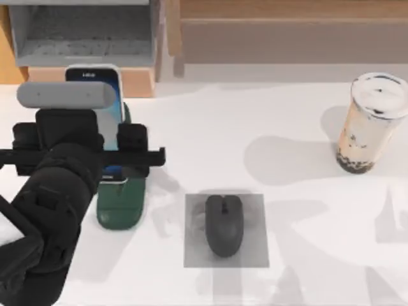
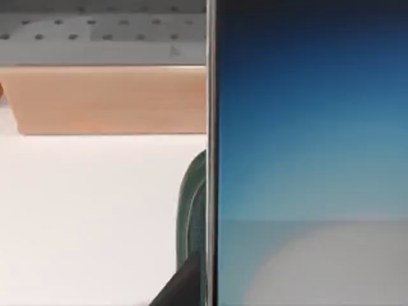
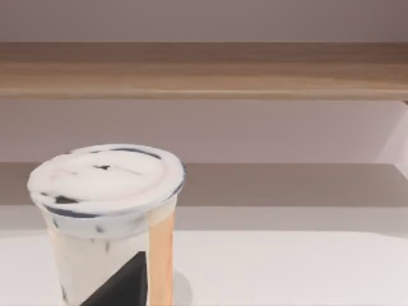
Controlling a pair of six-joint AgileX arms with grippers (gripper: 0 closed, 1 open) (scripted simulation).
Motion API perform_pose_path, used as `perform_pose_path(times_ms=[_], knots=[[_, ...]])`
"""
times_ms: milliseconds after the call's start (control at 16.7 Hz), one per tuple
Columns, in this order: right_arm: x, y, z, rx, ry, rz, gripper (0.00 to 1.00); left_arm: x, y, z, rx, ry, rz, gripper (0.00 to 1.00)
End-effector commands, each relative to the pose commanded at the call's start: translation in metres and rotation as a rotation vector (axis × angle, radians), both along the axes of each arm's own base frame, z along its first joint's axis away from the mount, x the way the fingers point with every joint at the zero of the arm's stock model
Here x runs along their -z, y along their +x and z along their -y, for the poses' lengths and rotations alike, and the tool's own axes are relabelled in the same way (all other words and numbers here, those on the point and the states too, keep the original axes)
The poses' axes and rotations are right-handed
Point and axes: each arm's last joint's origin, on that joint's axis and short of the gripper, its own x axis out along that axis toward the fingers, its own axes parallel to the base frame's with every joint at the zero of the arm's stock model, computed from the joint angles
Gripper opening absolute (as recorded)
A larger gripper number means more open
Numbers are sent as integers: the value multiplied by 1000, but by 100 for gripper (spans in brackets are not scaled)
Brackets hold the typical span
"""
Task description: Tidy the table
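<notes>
Now, starting at nine o'clock on the white table (image 1: 268, 115), I see my left arm reaching up from the bottom corner. My left gripper (image 1: 113, 145) sits over a phone (image 1: 102, 83) with a blue screen. The phone stands in a dark green holder (image 1: 122, 205). The two black fingers (image 1: 132, 139) of the gripper sit on each side of the phone, so it looks like they are closed on it, but I cannot tell how tight the squeeze is. In the left wrist view the blue screen of the phone (image 2: 306, 127) is very close, and a bit of the green holder (image 2: 193, 210) peeks out beside its edge.

Up at eleven o'clock, behind the phone, is a shelf unit (image 1: 83, 38) made of wood and grey board.

Near six o'clock, a little grey mat (image 1: 255, 248) lies flat on the table. A black computer mouse (image 1: 223, 223) rests on the middle of it. The mat is near the green holder but does not touch it.

Along twelve o'clock runs a long wooden shelf (image 1: 287, 38).

At two o'clock, well apart from the mouse, a cup of bubble tea (image 1: 370, 124) stands upright with a lid on top. The right wrist view looks at this cup (image 3: 108, 217) from the side, with the wooden shelf (image 3: 204, 70) behind it.
</notes>
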Motion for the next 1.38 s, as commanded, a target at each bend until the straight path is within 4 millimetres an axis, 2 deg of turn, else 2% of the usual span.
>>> perform_pose_path(times_ms=[240,540,1320,1380], knots=[[0,0,0,0,0,0,100,9,21,2,-38,17,-2,0],[0,0,0,0,0,0,100,10,23,3,-41,19,-3,0],[0,0,0,0,0,0,100,10,23,3,-41,19,-3,98],[0,0,0,0,0,0,100,10,23,3,-41,19,-3,100]])
